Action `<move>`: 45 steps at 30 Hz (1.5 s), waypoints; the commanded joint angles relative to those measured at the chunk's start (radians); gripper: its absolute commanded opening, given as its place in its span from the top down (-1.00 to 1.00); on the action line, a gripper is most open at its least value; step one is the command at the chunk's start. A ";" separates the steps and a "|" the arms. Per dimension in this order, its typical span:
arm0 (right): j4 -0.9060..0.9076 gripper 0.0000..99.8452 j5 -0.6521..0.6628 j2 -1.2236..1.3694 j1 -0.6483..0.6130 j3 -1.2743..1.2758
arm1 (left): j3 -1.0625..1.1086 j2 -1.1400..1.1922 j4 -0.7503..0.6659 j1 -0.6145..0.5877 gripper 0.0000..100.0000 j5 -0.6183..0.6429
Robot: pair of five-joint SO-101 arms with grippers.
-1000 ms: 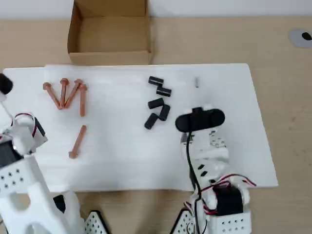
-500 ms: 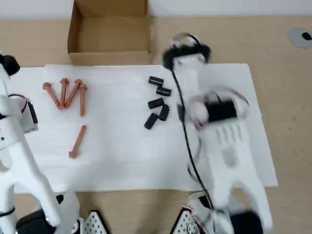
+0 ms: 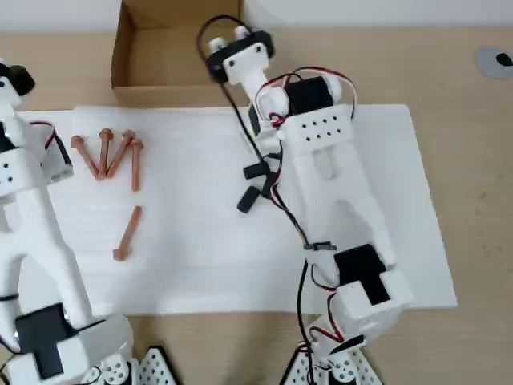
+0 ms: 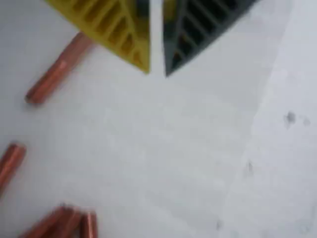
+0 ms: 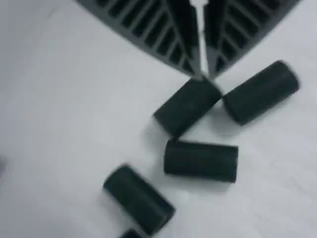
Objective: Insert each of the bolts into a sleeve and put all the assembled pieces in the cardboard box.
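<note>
Up close we see the right fingers [image 5: 148, 25] clenched on nothing over loose sleeves [image 5: 200, 158], the left fingers [image 4: 119, 25] clenched beside a bolt [image 4: 57, 69]; from above, we find the cardboard box [image 3: 178, 95] beyond the white sheet [image 3: 192, 257] on the worktop [image 3: 465, 120].

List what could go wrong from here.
The sleeves lie bunched under the right gripper, so a grab may roll the neighbours away. Its jaws look shut, so descending like this would likely shove them. The fanned bolts lie close together, so the left gripper may drag several.
</note>
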 commanded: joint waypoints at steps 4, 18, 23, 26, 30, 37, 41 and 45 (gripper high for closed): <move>0.002 0.98 0.163 0.007 -0.007 -0.070 | -0.057 0.140 -0.153 0.015 0.94 0.135; 0.003 0.98 0.164 0.008 -0.001 -0.068 | -0.514 0.665 -0.103 0.012 0.94 0.121; 0.005 0.98 0.164 0.025 0.025 -0.068 | -0.735 0.819 0.008 0.012 0.94 0.127; 0.005 0.98 0.164 0.054 0.031 -0.068 | -0.841 0.900 0.034 0.012 0.91 0.127; 0.000 0.98 0.164 0.087 0.028 -0.070 | -0.973 0.955 0.089 0.023 0.75 0.127; -0.002 0.98 0.164 0.125 0.028 -0.077 | -1.033 0.975 0.092 0.049 0.73 0.170; -0.003 0.98 0.164 0.127 0.028 -0.077 | -1.020 0.992 0.091 0.041 0.73 0.221; -0.003 0.98 0.164 0.128 0.030 -0.077 | -1.017 1.015 0.091 0.041 0.73 0.256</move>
